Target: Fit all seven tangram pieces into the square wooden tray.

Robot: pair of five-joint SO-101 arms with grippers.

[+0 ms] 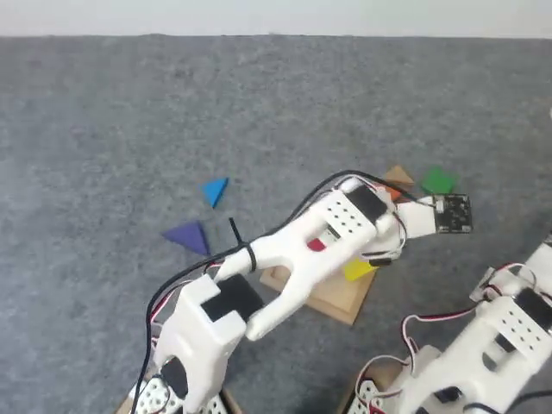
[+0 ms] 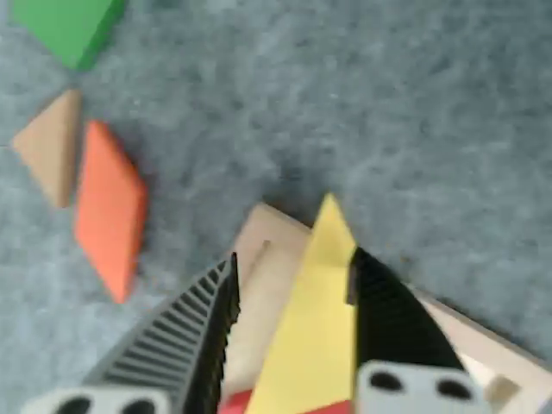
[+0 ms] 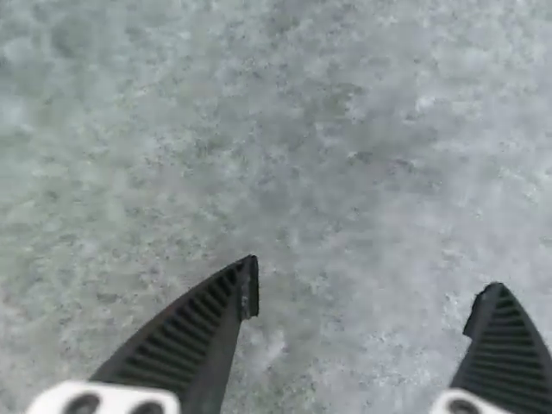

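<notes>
The square wooden tray (image 1: 332,297) lies under my left arm. A yellow triangle (image 2: 315,328) rests in the tray (image 2: 260,231), between the fingers of my open left gripper (image 2: 293,259); one finger touches it and the other stands apart. A red piece (image 2: 237,402) peeks out beside it. On the carpet past the tray lie an orange parallelogram (image 2: 108,207), a tan triangle (image 2: 52,147) and a green piece (image 2: 67,26). A blue triangle (image 1: 216,190) and a purple triangle (image 1: 188,235) lie off to the left. My right gripper (image 3: 371,274) hangs open over bare carpet.
Grey carpet covers the whole table. My right arm (image 1: 496,341) stands at the near right corner, apart from the tray. A small black circuit board (image 1: 452,213) on the left arm sits near the green piece (image 1: 438,180).
</notes>
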